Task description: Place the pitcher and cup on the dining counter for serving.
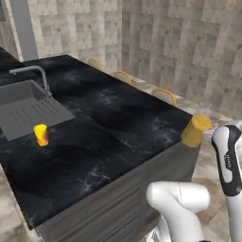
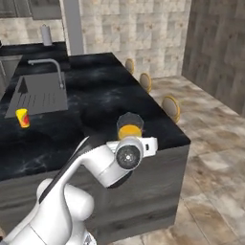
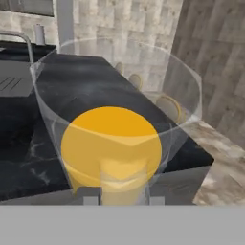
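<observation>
The pitcher [image 3: 115, 139], a clear cylinder with orange-yellow in its lower part, takes up most of the hand view. My gripper [image 3: 122, 198] is shut on it, with one fingertip on each side of its handle. In the base views the pitcher [image 1: 195, 130] [image 2: 129, 127] is tilted at the near right corner of the dining counter [image 1: 108, 123] [image 2: 95, 91], a glossy black top with white veins. I cannot tell whether it touches the top. The small yellow cup [image 1: 41, 134] [image 2: 22, 118] with a red mark stands upright on the counter, far to the left, just in front of the sink.
A grey sink with drainboard [image 1: 26, 106] [image 2: 38, 95] and a curved faucet [image 1: 35, 71] [image 2: 50, 64] are set into the counter's left part. Yellow-rimmed stools [image 1: 163, 95] [image 2: 171, 108] line the counter's far side. Tiled floor lies to the right.
</observation>
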Tool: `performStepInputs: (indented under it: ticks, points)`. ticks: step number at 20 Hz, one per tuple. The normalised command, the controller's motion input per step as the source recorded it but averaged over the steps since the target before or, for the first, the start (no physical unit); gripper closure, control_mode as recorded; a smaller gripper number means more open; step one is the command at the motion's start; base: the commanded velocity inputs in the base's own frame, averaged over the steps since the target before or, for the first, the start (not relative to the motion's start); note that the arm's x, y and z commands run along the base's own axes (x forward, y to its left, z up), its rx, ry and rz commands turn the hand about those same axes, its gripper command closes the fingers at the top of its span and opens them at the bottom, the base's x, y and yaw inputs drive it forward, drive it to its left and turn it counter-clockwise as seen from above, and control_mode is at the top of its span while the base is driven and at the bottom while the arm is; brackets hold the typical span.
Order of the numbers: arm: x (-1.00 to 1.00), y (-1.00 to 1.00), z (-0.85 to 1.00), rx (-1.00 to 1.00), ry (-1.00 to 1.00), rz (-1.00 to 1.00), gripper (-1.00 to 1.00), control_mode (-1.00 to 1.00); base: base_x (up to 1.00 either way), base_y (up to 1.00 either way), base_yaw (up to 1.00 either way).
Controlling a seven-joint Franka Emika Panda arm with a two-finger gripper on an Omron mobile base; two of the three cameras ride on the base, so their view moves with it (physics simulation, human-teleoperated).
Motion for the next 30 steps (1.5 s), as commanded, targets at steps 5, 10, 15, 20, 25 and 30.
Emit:
performStepInputs:
  ticks: [5, 10, 15, 20, 25, 30]
  points:
    - [0.4, 0.0, 0.13, 0.0, 0.08, 0.06, 1.0, -1.0, 0.54, -0.25, 0.33]
    - [1.0, 0.15, 0.38, -0.01, 0.26, 0.0, 1.0, -1.0, 0.0, 0.0, 0.0]
    - [1.0, 0.28, 0.05, -0.01, 0.18, 0.0, 1.0, -1.0, 0.0, 0.0, 0.0]
    - [0.96, 0.42, -0.26, 0.0, -0.04, -0.01, 1.0, -1.0, 0.0, 0.0, 0.0]
    - [0.76, 0.39, -0.47, 0.0, -0.19, -0.01, 1.0, -1.0, 0.0, 0.0, 0.0]
    - [0.97, 0.48, -0.36, 0.0, -0.15, -0.02, 1.0, -1.0, 0.0, 0.0, 0.0]
